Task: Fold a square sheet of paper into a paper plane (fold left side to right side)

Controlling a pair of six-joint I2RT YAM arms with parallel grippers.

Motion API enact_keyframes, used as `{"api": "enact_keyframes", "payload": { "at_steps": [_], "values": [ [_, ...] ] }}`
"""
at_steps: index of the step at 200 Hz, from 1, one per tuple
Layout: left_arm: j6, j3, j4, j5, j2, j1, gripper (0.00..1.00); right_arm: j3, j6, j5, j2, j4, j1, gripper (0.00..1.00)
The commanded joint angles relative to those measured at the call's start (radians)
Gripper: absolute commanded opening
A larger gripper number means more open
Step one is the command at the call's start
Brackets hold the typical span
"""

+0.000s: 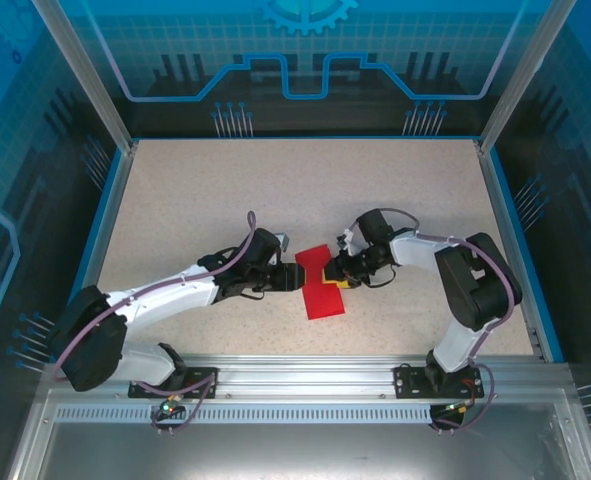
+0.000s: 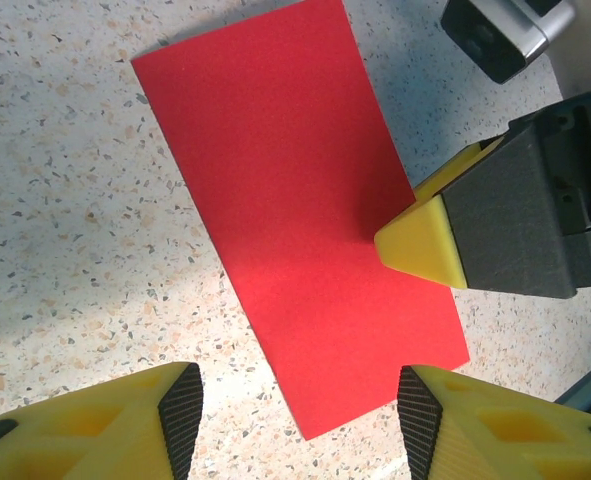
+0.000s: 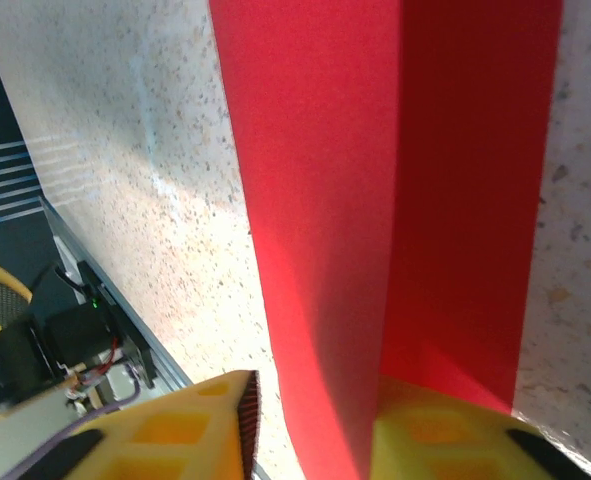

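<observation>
The square sheet of paper [image 1: 323,297] lies on the table between the two arms as a long red rectangle, red face up [image 2: 295,200]. My left gripper [image 1: 293,272] hovers at its left edge. Its jaws are open [image 2: 295,400] and straddle the near corner without touching it. My right gripper [image 1: 343,278] is at the paper's right edge, and one yellow fingertip [image 2: 420,240] presses on the red surface. In the right wrist view a raised red layer [image 3: 315,200] stands between the jaws of the right gripper [image 3: 310,425]. It lies against the right finger, with a gap to the left pad.
The speckled tabletop [image 1: 225,190] is bordered by a blue rim and glass walls. An aluminium rail [image 1: 305,375] carrying the arm bases runs along the near edge. The paper's far end [image 2: 235,50] lies flat on the table.
</observation>
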Motion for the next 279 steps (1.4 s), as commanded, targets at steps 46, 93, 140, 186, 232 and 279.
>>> {"api": "enact_keyframes", "payload": {
  "at_steps": [46,93,140,186,232,279],
  "values": [
    [0.12,-0.064,0.066,0.016,-0.14,-0.001,0.59,0.051,0.103,0.029,-0.075,0.031,-0.02,0.05],
    [0.207,-0.069,0.058,0.009,-0.194,-0.056,0.59,0.14,0.115,0.059,-0.051,-0.049,-0.023,0.04],
    [0.236,-0.059,0.071,-0.029,-0.153,-0.122,0.6,0.184,0.069,0.073,0.033,-0.113,-0.016,0.05],
    [0.246,-0.03,0.06,-0.083,-0.094,-0.176,0.6,0.24,0.018,0.05,0.094,-0.139,0.025,0.06],
    [0.246,-0.043,0.071,-0.093,-0.137,-0.177,0.6,0.312,-0.013,0.067,0.14,-0.179,0.063,0.07],
    [0.285,-0.021,0.039,-0.14,-0.09,-0.223,0.61,0.31,-0.014,0.084,0.144,-0.221,0.059,0.08]
  ]
}}
